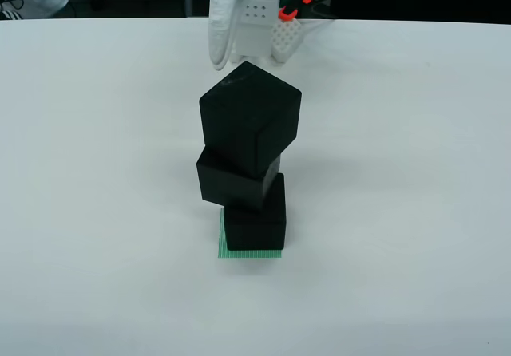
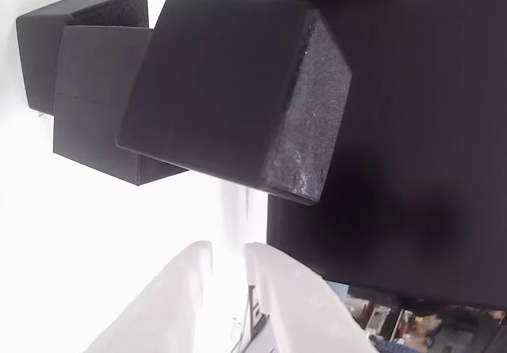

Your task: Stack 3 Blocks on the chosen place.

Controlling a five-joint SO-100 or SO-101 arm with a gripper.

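three black blocks are standing stacked on the green square (image 1: 226, 246) on the white surface (image 1: 96, 172). the bottom block (image 1: 255, 222) is sitting on the patch, the middle block (image 1: 233, 184) is overhanging it toward the left of the front view, and the top block (image 1: 250, 116) is sitting twisted and tilted on that. the white tool (image 1: 235, 33) is hanging behind the stack, apart from the top block; whether its fingers are apart i cannot tell. the stacking step is looking finished, so the next move is calling for a clean retreat without brushing this crooked, shaky tower.
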